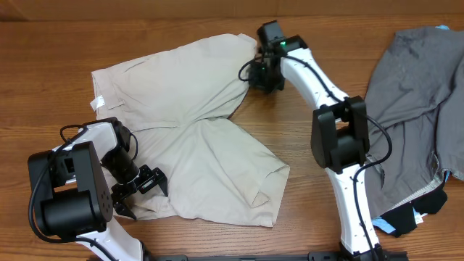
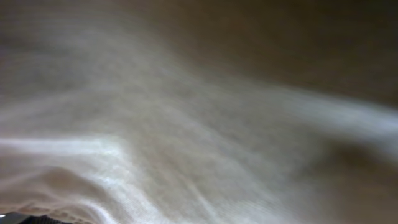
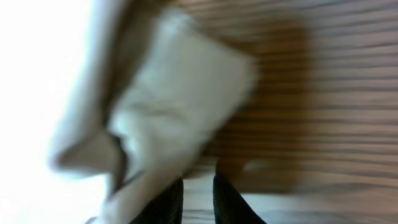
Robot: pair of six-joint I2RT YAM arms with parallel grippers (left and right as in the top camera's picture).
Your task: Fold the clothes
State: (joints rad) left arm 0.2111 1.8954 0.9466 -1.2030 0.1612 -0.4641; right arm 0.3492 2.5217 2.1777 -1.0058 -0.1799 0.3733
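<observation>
1. Lying spread over the centre-left of the wooden counter [image 1: 304, 29], the beige shorts [image 1: 196, 123] have their waistband at the left. Both legs fan out to the right, and the near leg is rumpled with its hem folded over.
2. A small white tag [image 1: 96, 103] shows at the left edge of the waistband.
3. The left tool [image 1: 145, 194] sits at the near-left corner of the shorts. From overhead its two black fingers look apart, right at the cloth's edge.
4. The left arm [image 1: 69, 192] stands bulky just beside the waistband and covers part of that corner.
5. The left wrist view is filled with blurred beige cloth and shows no fingers.
6. The right tool [image 1: 262, 72] is at the hem corner of the far leg.
7. In the right wrist view its dark fingers [image 3: 171, 202] stand close with a thin gap. The blurred cloth lies just above and to the left, so I cannot tell whether any is pinched.
8. The right arm [image 1: 337, 138] runs across the counter between the shorts and a heap of grey garments [image 1: 413, 94] at the right edge, with only its gripper end at the shorts.
9. A black item [image 1: 428, 206] and a blue item [image 1: 388, 226] peek out from under the heap's near end.
</observation>
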